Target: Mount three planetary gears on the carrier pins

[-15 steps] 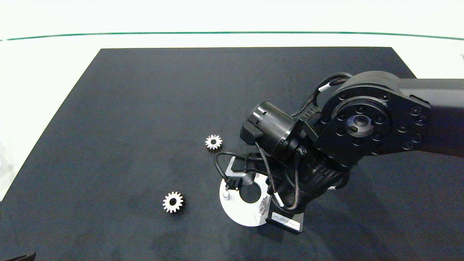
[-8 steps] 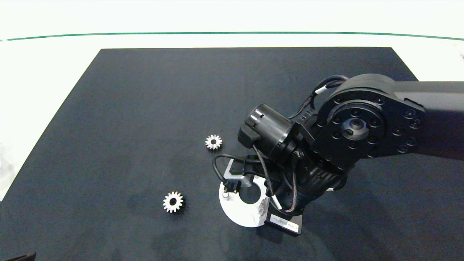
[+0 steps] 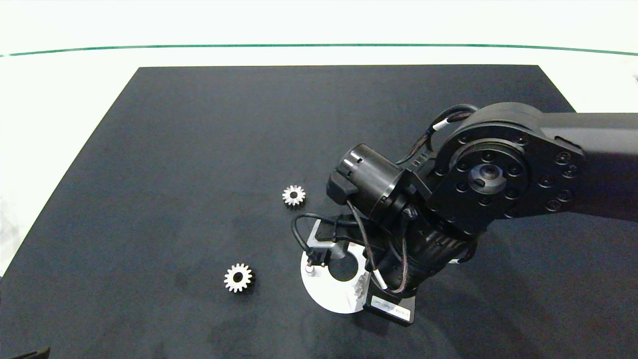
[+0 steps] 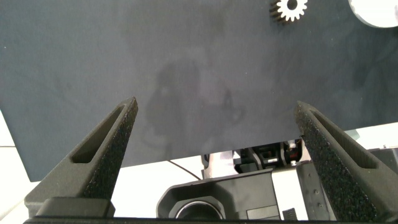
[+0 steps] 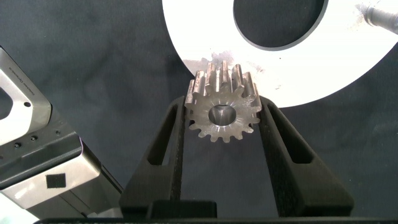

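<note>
The white carrier disc (image 3: pixel 329 295) lies on the dark mat, with a carrier pin (image 3: pixel 310 269) standing near its left rim. My right gripper (image 5: pixel 222 104) is shut on one planetary gear (image 5: pixel 222 115) and holds it flat above the disc's rim (image 5: pixel 186 37). Another pin (image 5: pixel 379 15) shows at the disc's far side. Two more planetary gears lie flat on the mat, one (image 3: pixel 293 195) behind the disc and one (image 3: pixel 238 277) to its left. My left gripper (image 4: pixel 217 121) is open over bare mat near the front edge, with a loose gear (image 4: pixel 291 8) ahead of it.
The dark mat (image 3: pixel 199 149) covers most of the white table, and a green line runs along the far side. The right arm's wrist and cables (image 3: pixel 379 209) hang over the disc's right half and hide it.
The right arm has barely moved, holding the gear over the disc's edge. Both loose gears and the left gripper stay where they were.
</note>
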`<state>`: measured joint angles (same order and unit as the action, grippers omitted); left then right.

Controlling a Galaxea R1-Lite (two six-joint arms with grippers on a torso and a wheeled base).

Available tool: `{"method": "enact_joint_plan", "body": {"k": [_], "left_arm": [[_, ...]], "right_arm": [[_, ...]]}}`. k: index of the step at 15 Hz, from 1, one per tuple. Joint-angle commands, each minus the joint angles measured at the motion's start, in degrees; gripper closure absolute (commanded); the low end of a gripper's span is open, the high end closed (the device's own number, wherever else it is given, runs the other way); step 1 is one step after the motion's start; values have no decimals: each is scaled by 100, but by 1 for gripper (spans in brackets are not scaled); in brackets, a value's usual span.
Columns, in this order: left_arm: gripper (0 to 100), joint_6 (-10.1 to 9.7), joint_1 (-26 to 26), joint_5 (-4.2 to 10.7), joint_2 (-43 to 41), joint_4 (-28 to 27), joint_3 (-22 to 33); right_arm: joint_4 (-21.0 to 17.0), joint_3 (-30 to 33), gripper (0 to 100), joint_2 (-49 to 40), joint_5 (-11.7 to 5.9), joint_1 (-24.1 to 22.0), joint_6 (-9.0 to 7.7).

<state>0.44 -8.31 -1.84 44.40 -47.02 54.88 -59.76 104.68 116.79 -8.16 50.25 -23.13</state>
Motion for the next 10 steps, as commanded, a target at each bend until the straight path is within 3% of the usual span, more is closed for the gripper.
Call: {"method": "enact_joint_plan", "body": {"k": [1,5,8,9,10], "left_arm": [[0,0,-4,0,16,-27,-13],[0,0,-4,0,16,-35,-13],[0,0,-4,0,-1,-53,-21],[0,0,-4,0,-1,-53,-21],[0,0,5,0,7,-53,-13]], "right_arm": [[-45,17,0,28,-2,2,-17],[-36,35,0,28,7,-15,-8],[-36,386,0,90,33,-42,71],[-62,791,0,169,51,-147,256],[-62,896,0,195,51,-165,282]]}}
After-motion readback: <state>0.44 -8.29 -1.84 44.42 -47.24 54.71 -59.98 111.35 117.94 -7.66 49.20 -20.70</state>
